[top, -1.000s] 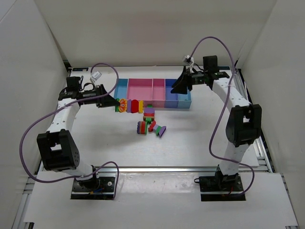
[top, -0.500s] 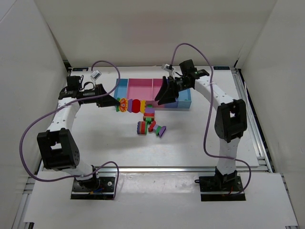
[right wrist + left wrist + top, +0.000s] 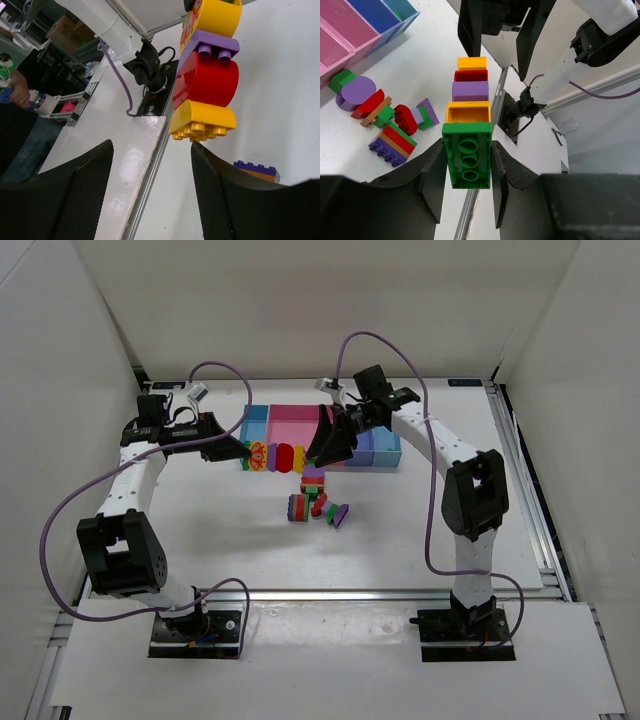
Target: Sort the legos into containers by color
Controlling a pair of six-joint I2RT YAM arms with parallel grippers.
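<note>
The left fingers (image 3: pixel 432 180) pinch the green brick (image 3: pixel 467 160) at their end of a joined stack of legos (image 3: pixel 470 95), holding it out level, apparently so that the far end is free to be pulled. The right fingers (image 3: pixel 87 185) stand spread just short of that end, with the yellow end brick (image 3: pixel 202 120) ahead between them, untouched. It is probably bound for the tray (image 3: pixel 388 452) beyond; loose legos (image 3: pixel 318 502) wait on the surface (image 3: pixel 230 530).
</note>
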